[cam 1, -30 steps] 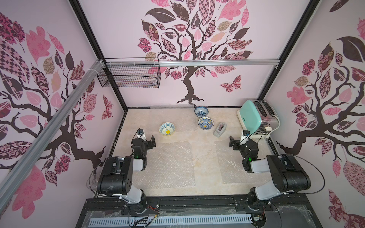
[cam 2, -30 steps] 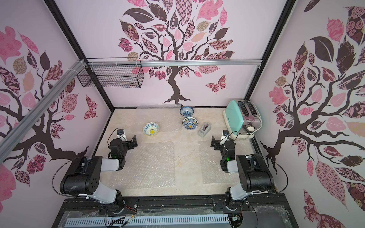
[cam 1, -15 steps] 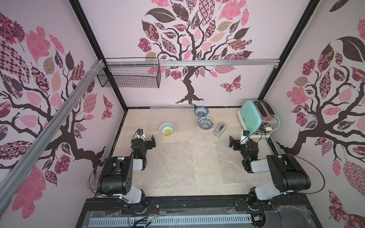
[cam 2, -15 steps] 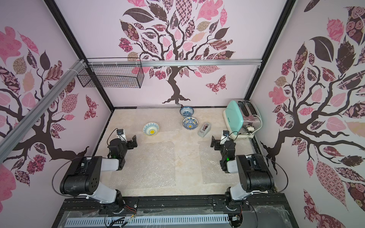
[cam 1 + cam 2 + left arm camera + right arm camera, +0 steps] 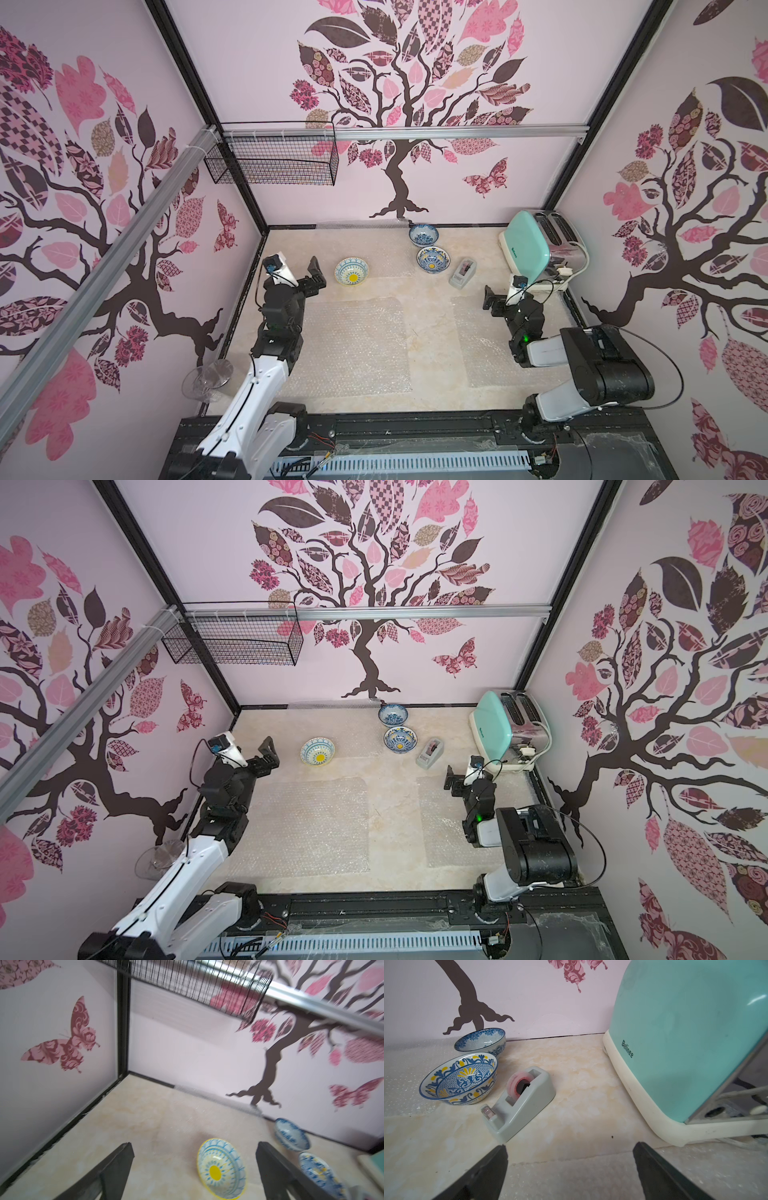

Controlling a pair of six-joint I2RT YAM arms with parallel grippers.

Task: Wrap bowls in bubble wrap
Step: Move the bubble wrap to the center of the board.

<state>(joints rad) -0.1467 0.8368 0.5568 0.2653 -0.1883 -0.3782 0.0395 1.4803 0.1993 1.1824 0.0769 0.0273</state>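
- Left pincer (image 5: 194, 1144) gapes empty and is the nearer one; right pincer (image 5: 571, 1145), also wide and empty, stands well apart.
- Bubble wrap sheet (image 5: 353, 345) lies flat, base-side of that pincer.
- Yellow-centred bowl (image 5: 352, 272) sits just ahead of the left pincer, past the sheet's far edge.

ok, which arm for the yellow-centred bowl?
Left, probably. Its open claw faces the yellow-centred bowl, close ahead. The right claw, also open, faces the tape dispenser, farther from that bowl.

Beige marbled tabletop (image 5: 428, 324), two flat bubble wrap sheets (image 5: 353, 345) (image 5: 486, 345) in front, third sheet (image 5: 365, 245) along back wall, grey tape dispenser (image 5: 462, 273), mint toaster (image 5: 536, 249)
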